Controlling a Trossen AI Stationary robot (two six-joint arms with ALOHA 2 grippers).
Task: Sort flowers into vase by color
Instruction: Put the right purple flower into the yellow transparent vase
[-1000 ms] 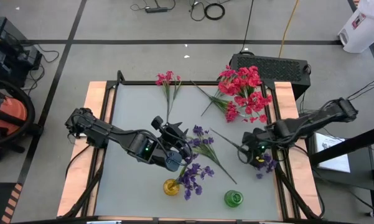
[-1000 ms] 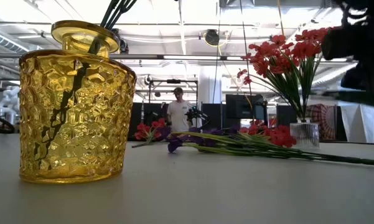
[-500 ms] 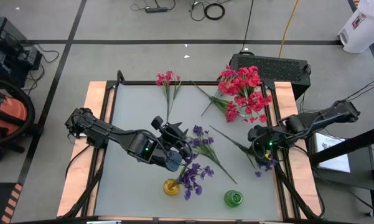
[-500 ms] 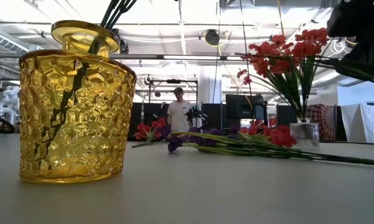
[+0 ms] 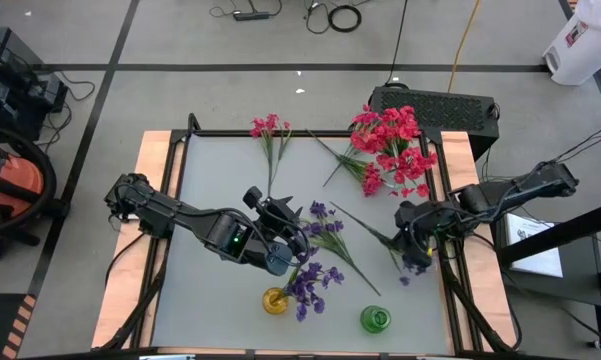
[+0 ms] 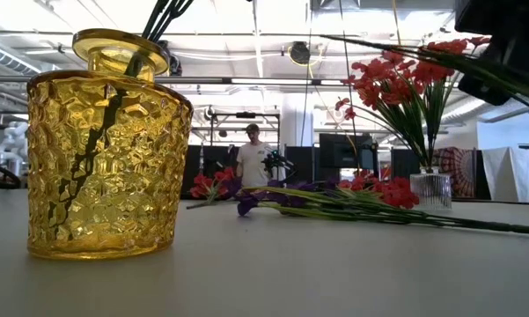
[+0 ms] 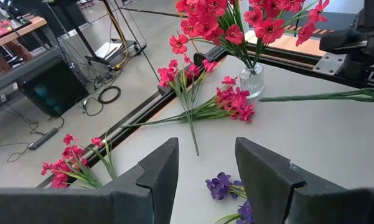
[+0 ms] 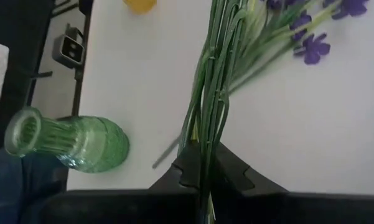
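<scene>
Flowers: red ones stand in a clear vase [image 5: 412, 168] at the table's far right corner; more red sprigs [image 5: 355, 165] lie on the table beside it, and one red sprig [image 5: 270, 135] lies near the far edge.
Purple flowers: several [image 5: 310, 283] stand in the yellow vase [image 5: 274, 300] at the near edge; others [image 5: 325, 225] lie mid-table.
Held sprig: a purple sprig [image 5: 380, 233] hangs lifted above the table's right side.
Right gripper [image 5: 412, 232]: pinched tight on that sprig's green stems.
Left gripper [image 5: 292, 218]: jaws partly open, holding nothing, above the table's middle.
Green vase [image 5: 375, 319]: near edge, apart from the yellow one.
</scene>
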